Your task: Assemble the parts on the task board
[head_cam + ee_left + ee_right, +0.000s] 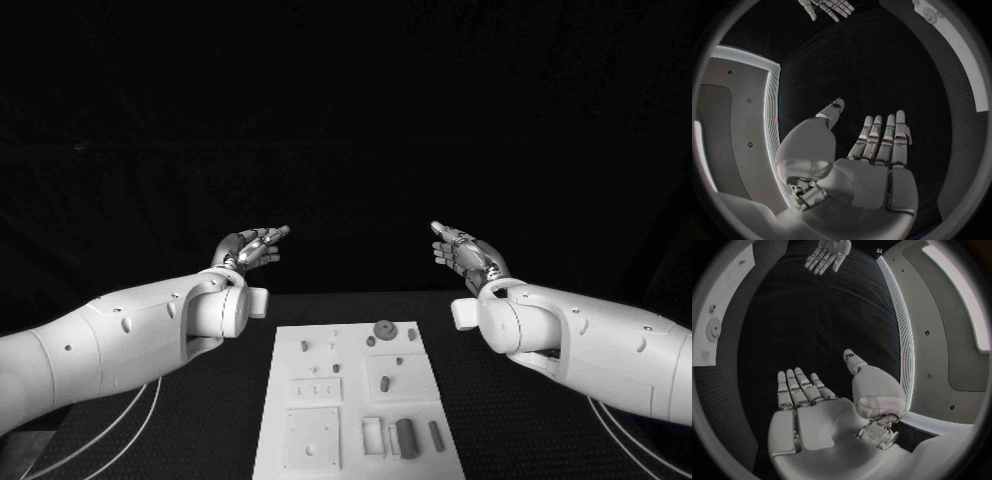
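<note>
Above the tabletop's far end I see left hand [250, 248] and right hand [469, 255] raised, fingers spread, empty | task board [356, 400] near me, between the arms, parts [385, 329] on it

Black table [534, 420] under board; pale cables [101, 430] along both sides.
</note>
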`<action>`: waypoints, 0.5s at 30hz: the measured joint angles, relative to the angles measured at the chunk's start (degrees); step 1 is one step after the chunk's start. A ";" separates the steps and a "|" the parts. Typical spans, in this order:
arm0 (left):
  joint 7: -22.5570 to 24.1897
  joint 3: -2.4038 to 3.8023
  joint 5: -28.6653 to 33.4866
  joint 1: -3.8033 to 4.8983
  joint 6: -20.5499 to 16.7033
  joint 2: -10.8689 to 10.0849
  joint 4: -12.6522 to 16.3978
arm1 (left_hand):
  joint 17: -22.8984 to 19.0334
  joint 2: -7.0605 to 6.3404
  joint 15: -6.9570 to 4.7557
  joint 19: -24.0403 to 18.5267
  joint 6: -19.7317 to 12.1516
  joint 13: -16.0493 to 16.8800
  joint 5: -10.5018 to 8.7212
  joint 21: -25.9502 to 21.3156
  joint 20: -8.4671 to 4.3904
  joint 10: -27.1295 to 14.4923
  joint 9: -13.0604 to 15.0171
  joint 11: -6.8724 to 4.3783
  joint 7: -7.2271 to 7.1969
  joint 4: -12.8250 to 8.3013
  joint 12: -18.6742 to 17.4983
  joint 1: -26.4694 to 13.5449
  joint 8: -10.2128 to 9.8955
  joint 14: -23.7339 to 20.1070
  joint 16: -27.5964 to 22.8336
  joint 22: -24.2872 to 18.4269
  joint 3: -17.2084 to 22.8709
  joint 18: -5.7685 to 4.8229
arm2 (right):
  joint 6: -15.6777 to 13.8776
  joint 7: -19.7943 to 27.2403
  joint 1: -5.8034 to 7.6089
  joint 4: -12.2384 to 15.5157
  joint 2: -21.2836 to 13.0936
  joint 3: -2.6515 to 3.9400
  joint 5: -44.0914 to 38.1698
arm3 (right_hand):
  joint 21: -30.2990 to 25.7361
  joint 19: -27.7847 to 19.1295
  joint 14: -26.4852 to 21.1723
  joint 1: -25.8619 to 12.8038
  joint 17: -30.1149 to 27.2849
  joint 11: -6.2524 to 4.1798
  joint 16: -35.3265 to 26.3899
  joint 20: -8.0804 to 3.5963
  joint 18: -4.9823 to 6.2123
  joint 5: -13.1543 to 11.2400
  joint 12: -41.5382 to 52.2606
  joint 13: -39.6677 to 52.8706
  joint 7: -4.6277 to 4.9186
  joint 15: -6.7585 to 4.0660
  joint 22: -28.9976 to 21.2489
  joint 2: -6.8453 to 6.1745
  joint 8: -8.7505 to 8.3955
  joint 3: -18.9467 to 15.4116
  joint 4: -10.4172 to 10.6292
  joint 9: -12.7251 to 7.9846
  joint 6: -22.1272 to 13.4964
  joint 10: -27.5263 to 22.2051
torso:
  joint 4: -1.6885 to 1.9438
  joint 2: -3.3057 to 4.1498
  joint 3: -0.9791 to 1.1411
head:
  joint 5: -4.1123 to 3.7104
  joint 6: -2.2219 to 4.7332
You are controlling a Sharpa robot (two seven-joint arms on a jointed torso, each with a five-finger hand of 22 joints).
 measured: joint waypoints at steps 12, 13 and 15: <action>-6.84 -1.97 0.03 3.16 7.00 1.73 -5.77 | 0.81 0.41 0.41 1.87 2.08 0.44 0.00 0.69 -0.44 3.13 0.48 1.48 2.04 -0.29 1.10 1.49 1.10 3.15 1.76 0.21 0.27 0.01 | 16.79 -8.86 4.39 -9.02 1.81 -1.62 -2.73 | 3.16 8.38 11.39 10.05 6.83 0.51 8.41 0.08 1.00 0.27 4.56 1.87 0.73 1.35 18.47 -1.51 8.73 1.95 -10.27 11.47 11.65 13.18 | -0.01 -0.01 0.00 | 0.01 0.00; -7.07 -1.99 0.03 3.16 7.23 1.74 -5.78 | 1.03 0.35 0.42 2.62 2.77 0.58 0.00 1.05 -0.52 4.23 0.53 1.76 2.32 -0.71 1.54 2.10 1.39 4.27 2.34 0.33 0.45 0.00 | 17.61 -9.28 4.52 -9.27 1.85 -1.66 -2.89 | 3.19 9.08 12.37 10.39 6.96 0.46 8.84 -0.01 1.39 0.27 5.05 2.05 0.83 1.40 18.66 -1.85 9.34 2.21 -10.95 11.88 12.82 14.20 | -0.01 -0.01 0.00 | 0.01 0.00; -7.45 -2.13 0.02 3.14 7.73 1.59 -5.67 | 1.70 -0.10 0.46 5.04 4.43 0.97 -0.01 2.15 -0.62 7.34 0.62 2.39 3.07 -1.71 2.70 3.43 1.94 7.59 3.91 0.75 1.30 0.08 | 19.02 -10.03 4.61 -9.86 2.14 -1.70 -3.73 | 3.79 11.26 14.90 11.67 7.16 0.25 9.75 -0.28 2.25 0.27 6.03 2.36 1.07 1.18 18.79 -2.68 10.40 2.91 -11.92 12.15 15.42 16.60 | -0.01 -0.02 -0.01 | 0.01 0.00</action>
